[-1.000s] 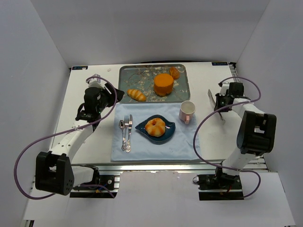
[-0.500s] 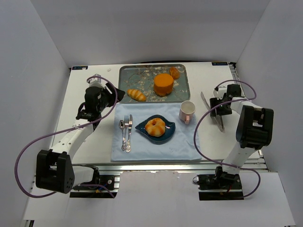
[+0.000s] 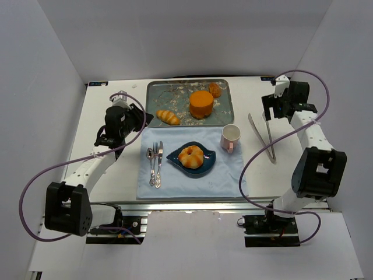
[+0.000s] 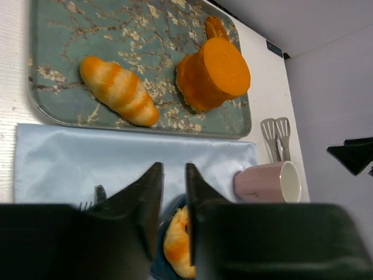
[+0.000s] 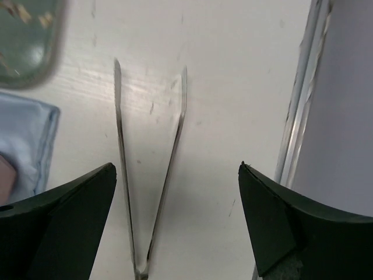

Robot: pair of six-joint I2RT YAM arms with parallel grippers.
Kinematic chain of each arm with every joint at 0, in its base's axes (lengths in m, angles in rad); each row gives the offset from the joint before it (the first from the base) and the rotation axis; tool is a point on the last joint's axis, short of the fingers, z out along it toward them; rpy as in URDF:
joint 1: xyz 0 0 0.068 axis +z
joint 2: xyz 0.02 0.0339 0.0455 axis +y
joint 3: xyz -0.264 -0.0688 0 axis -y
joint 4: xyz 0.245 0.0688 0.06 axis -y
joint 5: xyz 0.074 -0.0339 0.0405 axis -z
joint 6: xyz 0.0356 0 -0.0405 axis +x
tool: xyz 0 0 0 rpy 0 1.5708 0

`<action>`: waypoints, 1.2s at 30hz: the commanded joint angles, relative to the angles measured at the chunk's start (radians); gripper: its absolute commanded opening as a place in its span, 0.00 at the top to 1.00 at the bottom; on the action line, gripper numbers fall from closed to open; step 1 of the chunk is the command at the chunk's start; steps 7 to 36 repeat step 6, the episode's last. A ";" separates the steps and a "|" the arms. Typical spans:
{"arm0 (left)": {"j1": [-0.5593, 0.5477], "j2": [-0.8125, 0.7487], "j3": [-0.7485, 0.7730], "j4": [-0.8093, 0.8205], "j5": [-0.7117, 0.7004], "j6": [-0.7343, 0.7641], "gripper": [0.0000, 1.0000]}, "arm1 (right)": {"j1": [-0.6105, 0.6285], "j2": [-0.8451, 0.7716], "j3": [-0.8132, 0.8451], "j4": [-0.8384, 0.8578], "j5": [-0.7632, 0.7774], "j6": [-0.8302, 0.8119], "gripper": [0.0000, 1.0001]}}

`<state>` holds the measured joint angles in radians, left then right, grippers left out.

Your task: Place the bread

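The bread (image 3: 191,156) sits on a dark blue leaf-shaped plate (image 3: 211,156) in the middle of a pale blue cloth (image 3: 227,178). Near the floral tray (image 3: 169,93), the left gripper (image 4: 173,175) has its fingers drawn almost together, with only a thin slit between them, gripping nothing. The right gripper (image 5: 176,169), spread wide and empty, hangs above metal tongs (image 3: 273,156) lying on the white table (image 3: 125,175).
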<state>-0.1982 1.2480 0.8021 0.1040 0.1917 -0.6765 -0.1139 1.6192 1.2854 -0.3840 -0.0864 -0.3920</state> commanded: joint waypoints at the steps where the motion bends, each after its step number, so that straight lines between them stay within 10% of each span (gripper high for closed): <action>1: -0.001 0.028 0.054 0.022 0.070 0.011 0.71 | 0.031 -0.077 0.043 0.098 -0.027 -0.004 0.11; 4: -0.027 0.059 0.115 -0.031 0.095 0.055 0.88 | 0.052 -0.102 0.049 0.169 -0.024 0.111 0.11; 36: -0.068 0.088 0.155 -0.075 0.094 0.106 0.88 | 0.106 -0.128 0.051 0.197 -0.001 0.131 0.11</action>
